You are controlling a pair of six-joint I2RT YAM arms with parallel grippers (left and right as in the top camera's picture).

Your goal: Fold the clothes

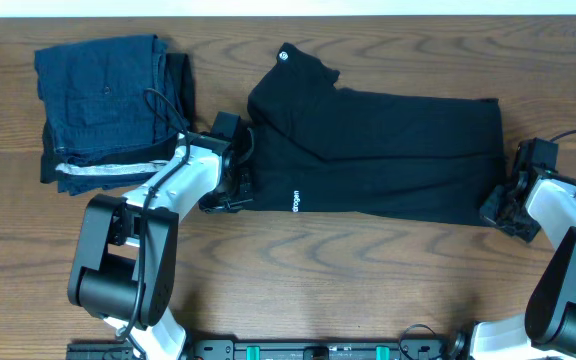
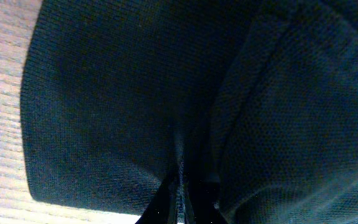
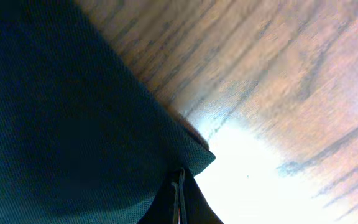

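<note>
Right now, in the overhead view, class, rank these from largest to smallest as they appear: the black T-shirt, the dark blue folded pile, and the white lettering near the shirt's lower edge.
1. black T-shirt: largest, spread flat across the middle.
2. dark blue folded pile: clearly smaller.
3. white lettering: tiny.

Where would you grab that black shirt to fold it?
By its two short ends, near the edge nearest the robot: left gripper from the left, right gripper at the right corner. The shirt lies flat as a long band, so pinching both ends should keep it taut. Both grippers are shut on it there.
</note>
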